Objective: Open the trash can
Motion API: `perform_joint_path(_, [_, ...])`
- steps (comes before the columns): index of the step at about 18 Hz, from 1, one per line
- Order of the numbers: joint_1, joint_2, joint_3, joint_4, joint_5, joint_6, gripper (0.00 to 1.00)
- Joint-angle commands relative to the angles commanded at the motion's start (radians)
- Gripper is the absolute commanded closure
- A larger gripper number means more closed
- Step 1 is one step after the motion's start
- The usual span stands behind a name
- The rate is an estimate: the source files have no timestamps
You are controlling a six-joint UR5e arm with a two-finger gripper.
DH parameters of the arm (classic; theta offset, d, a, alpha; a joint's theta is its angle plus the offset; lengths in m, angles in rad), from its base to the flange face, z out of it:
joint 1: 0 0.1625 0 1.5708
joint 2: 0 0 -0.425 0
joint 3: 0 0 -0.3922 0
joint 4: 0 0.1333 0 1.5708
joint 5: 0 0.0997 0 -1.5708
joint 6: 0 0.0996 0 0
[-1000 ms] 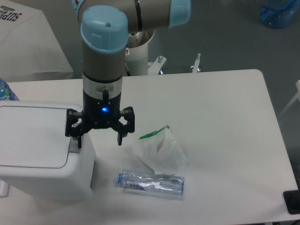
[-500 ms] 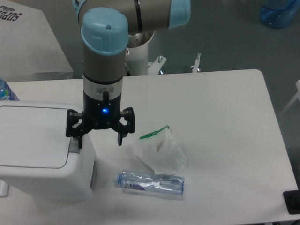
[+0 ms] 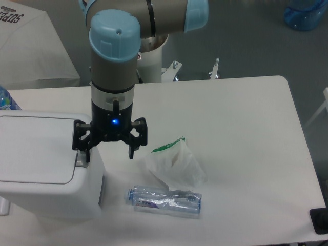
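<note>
gripper (image 3: 109, 151) wide open, holding nothing, one finger over trash can (image 3: 43, 164) button edge; risk: finger slips off rim, lid stays shut

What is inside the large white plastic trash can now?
Nothing inside shows: the large white plastic trash can has its flat lid shut, covering the contents.

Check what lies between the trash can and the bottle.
Only bare table shows between the trash can and the bottle in the camera view; the plastic bag sits behind that gap, above the bottle.
</note>
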Motion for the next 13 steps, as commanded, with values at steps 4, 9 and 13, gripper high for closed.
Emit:
perform_joint_path(4, [0.000,0.000,-0.003,0.000,0.000,0.000,0.00])
perform_joint_path(9, [0.003,0.008,0.017,0.075,-0.002,0.008,0.00])
perform_joint_path(13, [0.020,0.006,0.050,0.195,0.006,0.014,0.00])
